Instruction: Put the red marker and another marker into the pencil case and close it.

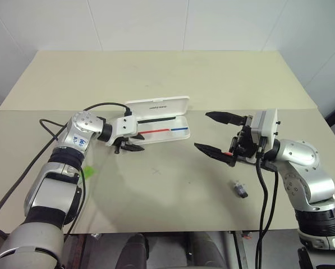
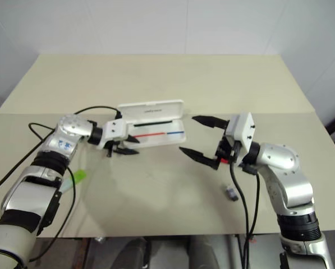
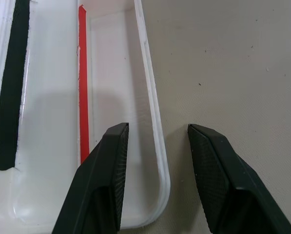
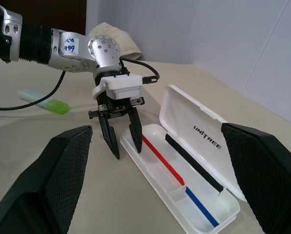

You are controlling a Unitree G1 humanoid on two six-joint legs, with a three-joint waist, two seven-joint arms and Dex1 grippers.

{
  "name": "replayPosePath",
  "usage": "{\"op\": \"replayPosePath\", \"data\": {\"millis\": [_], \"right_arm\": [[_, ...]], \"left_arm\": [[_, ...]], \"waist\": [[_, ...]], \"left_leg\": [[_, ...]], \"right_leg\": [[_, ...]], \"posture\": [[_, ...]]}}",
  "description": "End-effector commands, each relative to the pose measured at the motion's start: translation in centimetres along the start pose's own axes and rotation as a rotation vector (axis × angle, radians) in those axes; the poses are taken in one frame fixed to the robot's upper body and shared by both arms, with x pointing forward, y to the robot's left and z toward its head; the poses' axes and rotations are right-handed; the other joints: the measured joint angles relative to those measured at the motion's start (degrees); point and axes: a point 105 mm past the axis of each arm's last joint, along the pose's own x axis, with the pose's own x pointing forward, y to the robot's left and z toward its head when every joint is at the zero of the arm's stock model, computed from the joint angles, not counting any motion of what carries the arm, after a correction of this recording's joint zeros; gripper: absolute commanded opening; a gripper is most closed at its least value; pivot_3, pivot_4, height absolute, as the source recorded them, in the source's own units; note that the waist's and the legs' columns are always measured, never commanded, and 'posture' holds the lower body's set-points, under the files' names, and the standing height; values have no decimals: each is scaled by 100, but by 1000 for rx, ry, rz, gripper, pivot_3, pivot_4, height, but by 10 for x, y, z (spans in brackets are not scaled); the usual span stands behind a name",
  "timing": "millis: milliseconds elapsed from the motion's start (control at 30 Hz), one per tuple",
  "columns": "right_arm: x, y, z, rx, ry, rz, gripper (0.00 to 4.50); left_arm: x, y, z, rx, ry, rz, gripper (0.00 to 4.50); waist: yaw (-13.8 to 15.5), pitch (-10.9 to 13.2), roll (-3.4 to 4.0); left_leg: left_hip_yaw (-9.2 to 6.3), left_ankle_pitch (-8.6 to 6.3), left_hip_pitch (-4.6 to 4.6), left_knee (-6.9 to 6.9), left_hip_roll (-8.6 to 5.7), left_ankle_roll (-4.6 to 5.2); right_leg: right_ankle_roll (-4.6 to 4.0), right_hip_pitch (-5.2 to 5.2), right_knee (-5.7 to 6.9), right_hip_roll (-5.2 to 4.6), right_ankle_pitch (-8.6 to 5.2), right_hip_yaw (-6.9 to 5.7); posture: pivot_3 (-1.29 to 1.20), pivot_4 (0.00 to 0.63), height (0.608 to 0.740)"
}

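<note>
The pencil case [image 1: 159,119] lies open on the tabletop [image 1: 156,73], a little to the robot's left of the middle. It is white and flat. Its lid [image 4: 203,131] stands up along the far side, with dark letters on it. The tray has a black strip along its hinge side, and a red stripe [image 4: 162,158] and a blue stripe [image 4: 201,207] in it.

The left claw [image 4: 121,141] points down at the end of the case nearest the robot's left arm. Its two black fingers [image 3: 104,180] are partly spread and hold nothing. One finger is over the inside of the tray and the other is over the tabletop just outside, so the white rim sits between them. I cannot tell if a finger touches the rim.

The right claw [image 1: 216,133] hangs above the tabletop near the other end of the case, well apart from it. Its fingers are spread very wide and are empty.

The pale marker with the green cap [image 4: 43,101] lies on the tabletop by the left arm, outside the case. In the head views only a bit of green shows beside the arm.

A small dark thing [image 1: 241,189] lies on the tabletop under the right arm. A bit of red [image 1: 228,152] shows behind the right claw, but I cannot tell what it is.
</note>
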Motion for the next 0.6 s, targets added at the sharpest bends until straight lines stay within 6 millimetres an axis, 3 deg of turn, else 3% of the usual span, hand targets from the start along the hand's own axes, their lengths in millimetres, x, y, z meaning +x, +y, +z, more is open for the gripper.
{"op": "replayPosePath", "data": {"millis": [33, 167, 200, 400, 600], "right_arm": [[-2, -5, 23, -81, -41, -12, 4500], [-2, -7, 25, -88, -39, -10, 4500], [-3, -7, 25, -88, -37, -9, 4500], [-11, -14, 17, -74, -2, -25, 4500], [-37, -23, -3, -57, 100, -80, 4500]], "left_arm": [[-1, 2, -6, 0, 79, -1, 1411], [2, 1, -3, 9, 68, 4, 143], [3, -1, -1, 20, 56, -12, 45], [3, -8, 17, 78, -25, -35, 45], [-9, -33, 41, 173, -100, -50, 45]], "waist": [[-2, 0, 0], [1, 0, 0], [0, 0, 0], [2, 0, 0], [10, 0, 0]], "left_leg": [[0, 0, 0, 2, 0, 0], [0, 0, 12, 3, 0, 0], [0, 0, 18, 4, 0, 0], [0, 2, 19, 2, 0, 2], [0, -18, 0, -1, 2, 8]], "right_leg": [[0, 0, 1, 0, 0, 0], [-1, 8, 6, 0, 0, 0], [-1, 12, 9, 1, -1, 0], [-4, 14, 7, 0, -2, 2], [-1, 4, 16, -3, -6, 1]], "posture": [[0, 150, 740], [0, 150, 740], [0, 150, 740], [0, 150, 740], [0, 150, 740]]}}
